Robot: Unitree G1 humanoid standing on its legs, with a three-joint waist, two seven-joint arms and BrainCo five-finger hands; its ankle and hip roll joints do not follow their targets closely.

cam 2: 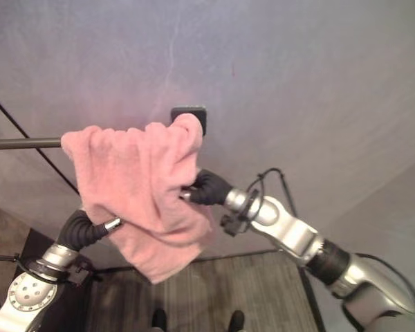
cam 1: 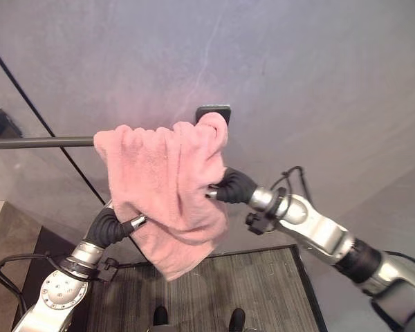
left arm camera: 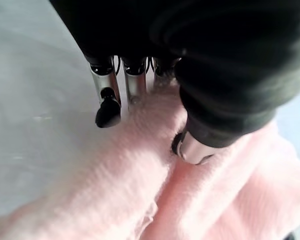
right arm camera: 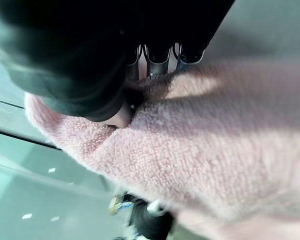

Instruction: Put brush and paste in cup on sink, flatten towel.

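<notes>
Grey wall fills the background, with a dark rail running along it to a dark bracket. Bunched over the rail beside the bracket hangs a pink towel, its lower corner drooping below the rail. The left robot hand reaches into the towel's lower edge, the right robot hand into its side below the bracket. Both sets of fingers are buried in cloth, pinching it.

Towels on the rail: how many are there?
1. A pink towel hangs bunched over the dark rail, between the left hand and right hand. Nothing suggests another behind it.
</notes>
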